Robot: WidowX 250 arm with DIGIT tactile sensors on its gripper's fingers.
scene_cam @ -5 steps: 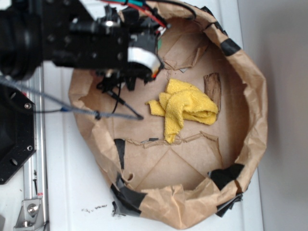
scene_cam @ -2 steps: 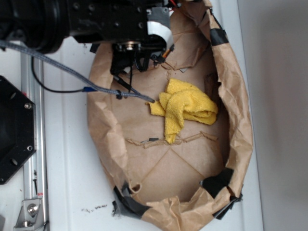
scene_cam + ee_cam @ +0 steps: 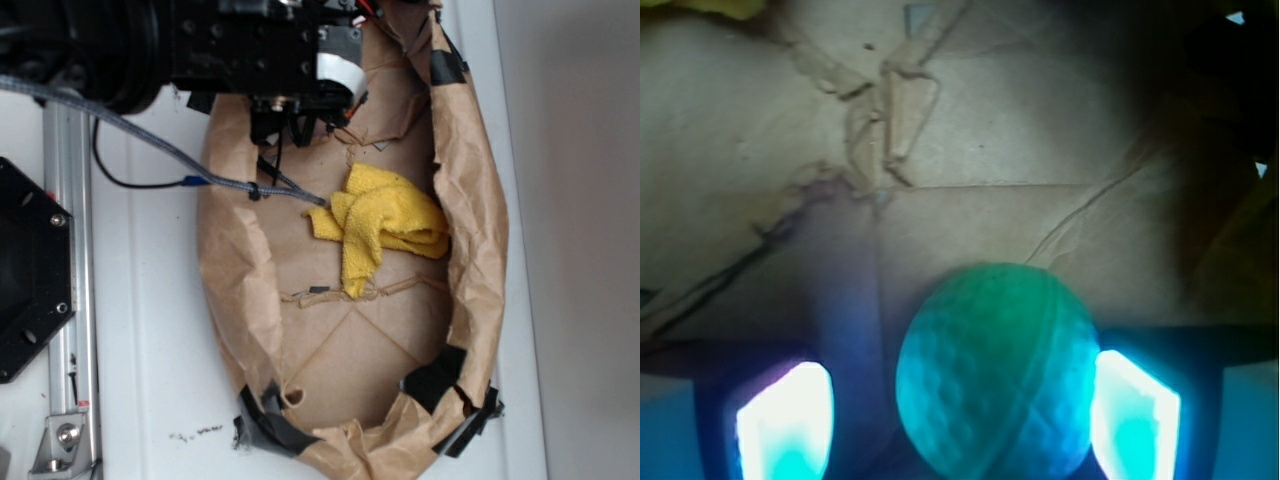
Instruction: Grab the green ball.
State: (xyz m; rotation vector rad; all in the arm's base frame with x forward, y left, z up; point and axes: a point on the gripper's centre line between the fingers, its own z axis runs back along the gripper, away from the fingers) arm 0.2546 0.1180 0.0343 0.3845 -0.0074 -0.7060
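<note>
In the wrist view the green ball (image 3: 998,372), dimpled and with a seam, rests on the brown paper floor between my gripper's (image 3: 960,415) two fingers. The right finger (image 3: 1135,415) sits at the ball's side, and a clear gap separates the left finger (image 3: 785,420) from it. The gripper is open around the ball. In the exterior view the gripper (image 3: 290,115) points down at the upper left of the paper bowl (image 3: 475,230), and the arm hides the ball.
A crumpled yellow cloth (image 3: 385,225) lies in the bowl's middle, right of the gripper. The bowl's paper walls stand high, patched with black tape (image 3: 435,375). A grey cable (image 3: 200,180) crosses the left wall. A metal rail (image 3: 60,300) and black plate (image 3: 30,270) lie at left.
The arm has moved to the right and farther over the bowl. The bowl's left wall has been pushed rightward, making the bowl narrower. The cloth has stayed put.
</note>
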